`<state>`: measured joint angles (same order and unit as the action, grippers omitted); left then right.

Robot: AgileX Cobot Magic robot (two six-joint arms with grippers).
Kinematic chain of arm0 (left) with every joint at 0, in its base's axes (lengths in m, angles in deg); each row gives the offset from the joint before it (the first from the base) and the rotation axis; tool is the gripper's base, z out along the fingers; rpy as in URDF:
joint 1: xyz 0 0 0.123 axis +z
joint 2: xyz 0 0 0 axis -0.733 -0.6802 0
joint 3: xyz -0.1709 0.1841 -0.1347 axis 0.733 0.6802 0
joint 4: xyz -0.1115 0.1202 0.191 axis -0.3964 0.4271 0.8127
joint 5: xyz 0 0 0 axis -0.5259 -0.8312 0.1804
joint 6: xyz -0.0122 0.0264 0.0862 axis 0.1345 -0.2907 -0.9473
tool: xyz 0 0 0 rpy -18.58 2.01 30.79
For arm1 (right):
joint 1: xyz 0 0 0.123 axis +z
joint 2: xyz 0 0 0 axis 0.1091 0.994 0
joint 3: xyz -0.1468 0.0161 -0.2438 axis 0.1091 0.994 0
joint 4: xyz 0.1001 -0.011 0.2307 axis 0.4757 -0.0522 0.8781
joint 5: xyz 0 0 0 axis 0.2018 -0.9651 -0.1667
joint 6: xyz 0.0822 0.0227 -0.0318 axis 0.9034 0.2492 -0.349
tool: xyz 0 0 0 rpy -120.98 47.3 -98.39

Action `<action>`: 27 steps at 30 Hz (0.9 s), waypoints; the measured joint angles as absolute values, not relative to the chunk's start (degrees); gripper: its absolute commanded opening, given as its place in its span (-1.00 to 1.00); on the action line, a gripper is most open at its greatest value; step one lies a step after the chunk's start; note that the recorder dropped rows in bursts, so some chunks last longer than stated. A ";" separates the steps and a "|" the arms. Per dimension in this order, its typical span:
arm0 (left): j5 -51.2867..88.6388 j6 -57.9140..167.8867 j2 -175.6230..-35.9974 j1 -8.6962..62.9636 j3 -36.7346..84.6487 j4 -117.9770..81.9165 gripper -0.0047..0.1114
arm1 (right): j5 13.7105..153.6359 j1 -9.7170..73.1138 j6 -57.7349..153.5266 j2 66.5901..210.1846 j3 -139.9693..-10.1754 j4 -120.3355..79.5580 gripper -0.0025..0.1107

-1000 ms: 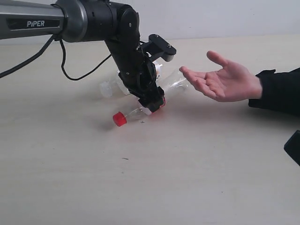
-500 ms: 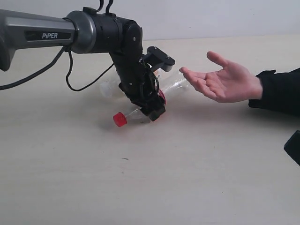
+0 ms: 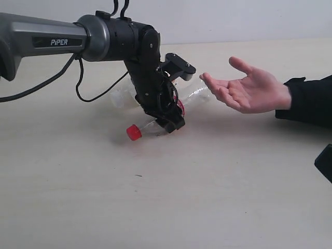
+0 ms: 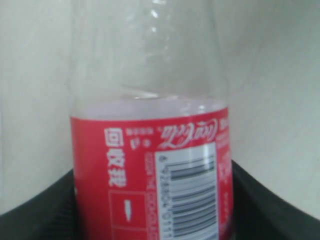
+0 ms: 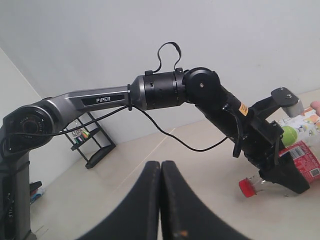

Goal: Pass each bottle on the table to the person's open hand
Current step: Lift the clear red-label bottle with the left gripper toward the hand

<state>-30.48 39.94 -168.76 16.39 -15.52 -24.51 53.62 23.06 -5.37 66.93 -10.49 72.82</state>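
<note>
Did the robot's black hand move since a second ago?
Yes. The robot's left hand has dropped lower, toward the table, over the red-cap bottle, and edged a little toward the person's open hand, which kept its place.

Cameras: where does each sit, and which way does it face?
Exterior view: off the arms, looks across the table at the left arm, the left hand around the red-label bottle, and the person's open hand.
Left wrist view: behind the left hand, looks along its fingers at that bottle, close up.
Right wrist view: behind the shut right hand, looks past it towards the left arm.
Shared: all three show the bottle.
</note>
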 measured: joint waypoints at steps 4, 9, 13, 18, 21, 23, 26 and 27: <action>-30.70 41.89 -168.76 16.39 -16.02 -24.40 -0.92 | 53.62 23.06 -5.37 66.93 -10.49 72.82 -0.95; -32.19 46.34 -167.75 16.39 -17.96 -24.40 -0.92 | 53.62 23.06 -5.37 66.93 -10.49 72.82 -0.95; -33.68 50.69 -166.27 16.39 -20.38 -24.40 -0.92 | 53.62 23.06 -5.37 66.93 -10.49 72.82 -0.95; -34.14 54.95 -164.05 16.39 -21.50 -24.52 -0.92 | 53.62 23.06 -5.37 66.93 -10.49 72.82 -0.95; -34.14 56.56 -162.31 16.39 -21.50 -24.52 -0.92 | 53.62 23.06 -5.37 66.93 -10.49 72.82 -0.95; -34.38 57.16 -160.93 16.39 -21.50 -24.52 -0.92 | 53.62 23.06 -5.37 66.93 -10.49 72.82 -0.95; -34.73 57.15 -158.81 16.39 -21.54 -24.13 -0.92 | 53.62 23.06 -5.37 66.93 -10.49 72.82 -0.95; -35.17 56.18 -158.04 16.39 -21.63 -23.87 -0.92 | 53.62 23.06 -5.37 66.93 -10.49 72.82 -0.95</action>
